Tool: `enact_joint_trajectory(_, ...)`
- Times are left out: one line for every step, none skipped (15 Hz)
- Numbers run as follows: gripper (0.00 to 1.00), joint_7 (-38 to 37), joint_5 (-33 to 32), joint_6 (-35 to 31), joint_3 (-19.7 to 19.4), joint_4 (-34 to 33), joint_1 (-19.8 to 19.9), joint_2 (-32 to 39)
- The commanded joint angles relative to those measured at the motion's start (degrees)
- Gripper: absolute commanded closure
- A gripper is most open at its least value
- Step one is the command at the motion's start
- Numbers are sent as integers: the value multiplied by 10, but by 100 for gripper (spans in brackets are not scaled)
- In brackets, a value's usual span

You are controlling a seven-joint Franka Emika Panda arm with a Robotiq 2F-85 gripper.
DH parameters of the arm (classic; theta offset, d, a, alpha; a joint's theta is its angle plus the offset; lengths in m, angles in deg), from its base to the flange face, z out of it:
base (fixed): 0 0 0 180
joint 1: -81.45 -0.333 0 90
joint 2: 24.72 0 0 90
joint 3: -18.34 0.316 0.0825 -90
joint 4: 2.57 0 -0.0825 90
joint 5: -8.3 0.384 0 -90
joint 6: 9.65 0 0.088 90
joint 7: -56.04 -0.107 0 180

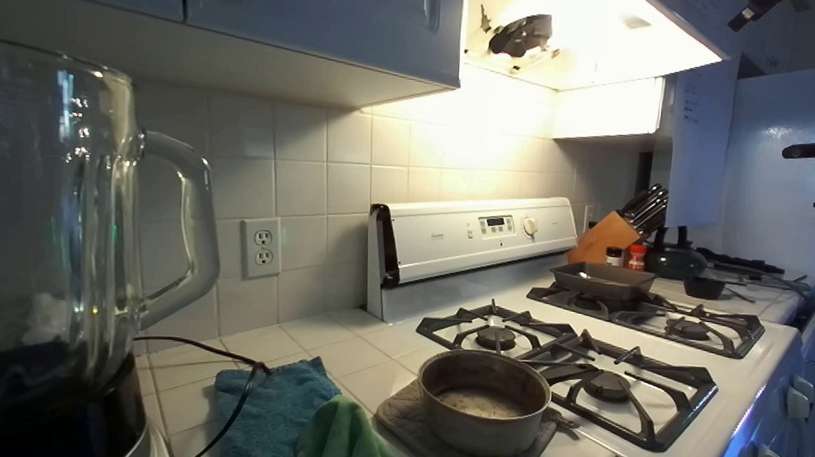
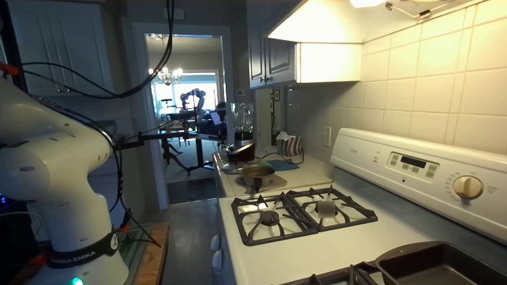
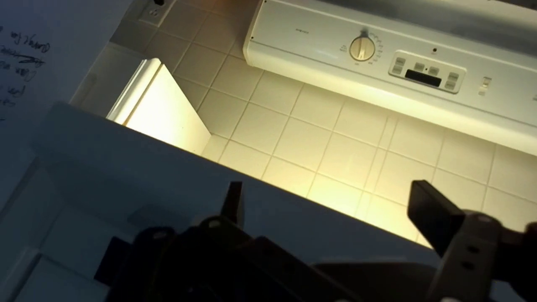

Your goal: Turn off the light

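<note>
In an exterior view, the hood light (image 1: 588,8) is lit, set in the underside of the range hood (image 1: 671,48) above the gas range (image 1: 748,388). The step in hand is judged to be the approach to its switch, which cannot be made out here.

Wrist view, scene inverted. The fingers (image 3: 434,216) are spread wide, nothing between them, before the shaded front of the range hood; whether they touch it cannot be told. The hood light lies outside this frame, but its glow falls across the wall tiles (image 3: 302,155). A darker rounded patch (image 3: 157,220) on the range hood may be the switch, though shade hides its detail. If so, the fingers would best be brought together into one blunt tip, squared to it and pressed lightly, clear of the handwritten sheet (image 3: 23,79) nearby.

In an exterior view, the hood light (image 2: 366,3) shows at the upper edge. The Franka Emika Panda arm (image 2: 51,166) stands on an upright base, the link above its shoulder slanting upward and out of frame; wrist and fingers are not shown, so fine alignment should be judged from the wrist view.
</note>
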State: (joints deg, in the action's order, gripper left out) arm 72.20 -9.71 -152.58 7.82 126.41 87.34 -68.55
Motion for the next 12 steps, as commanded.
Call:
enact_joint_trajectory(0, -20, 25, -35, -1, -19, -2, 11)
enact_joint_trajectory(0, -24, 29, -43, -1, -20, -3, 12)
enact_joint_trajectory(0, -26, 32, -52, -1, -22, -2, 13)
enact_joint_trajectory(0, -29, 36, -58, -2, -26, -3, 15)
enact_joint_trajectory(0, -31, 39, -64, -2, -29, -3, 17)
enact_joint_trajectory(0, -34, 40, -70, 0, -33, -2, 20)
enact_joint_trajectory(0, -37, 41, -74, 1, -38, 0, 23)
enact_joint_trajectory(0, -40, 43, -77, 0, -44, 0, 28)
enact_joint_trajectory(0, -43, 44, -80, 0, -50, 0, 33)
enact_joint_trajectory(0, -45, 47, -83, 0, -56, 0, 38)
enact_joint_trajectory(0, -48, 48, -87, 2, -62, 3, 43)
enact_joint_trajectory(0, -51, 48, -91, 1, -67, 4, 47)
